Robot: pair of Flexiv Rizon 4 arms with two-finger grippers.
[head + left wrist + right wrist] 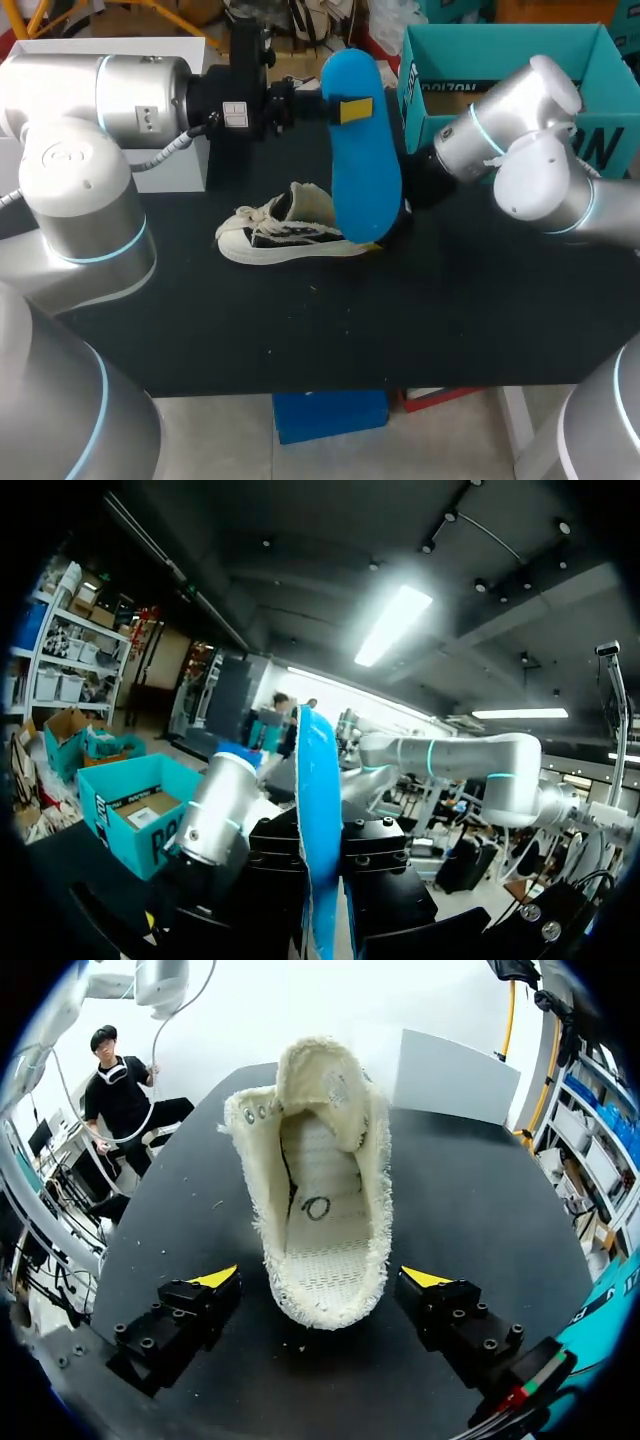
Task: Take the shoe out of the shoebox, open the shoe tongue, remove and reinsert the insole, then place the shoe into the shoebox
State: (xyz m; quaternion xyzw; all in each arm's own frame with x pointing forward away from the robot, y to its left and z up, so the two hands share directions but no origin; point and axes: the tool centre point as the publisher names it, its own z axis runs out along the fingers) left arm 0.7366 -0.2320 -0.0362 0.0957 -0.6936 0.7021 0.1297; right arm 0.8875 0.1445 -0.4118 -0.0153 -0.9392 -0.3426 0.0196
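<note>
A blue insole (pixel 362 165) hangs upright above the table, and my left gripper (pixel 352 110) is shut on its upper part. In the left wrist view the insole (pixel 318 810) stands edge-on between the black fingers. Under it a cream canvas shoe (pixel 285 235) lies on the black table (pixel 400 320), toe to the left. My right gripper (pixel 320 1280) is open at the shoe's heel, one yellow tip on each side and neither touching the shoe (pixel 320 1190). In the head view the insole hides that gripper. The teal shoebox (pixel 500 75) stands open at the back right.
A white box (pixel 175 160) stands at the back left behind my left arm, and the right wrist view shows it (pixel 455 1075) past the shoe's toe. Bare black tabletop lies in front of the shoe. My right arm (pixel 220 810) crosses before the shoebox (pixel 135 815).
</note>
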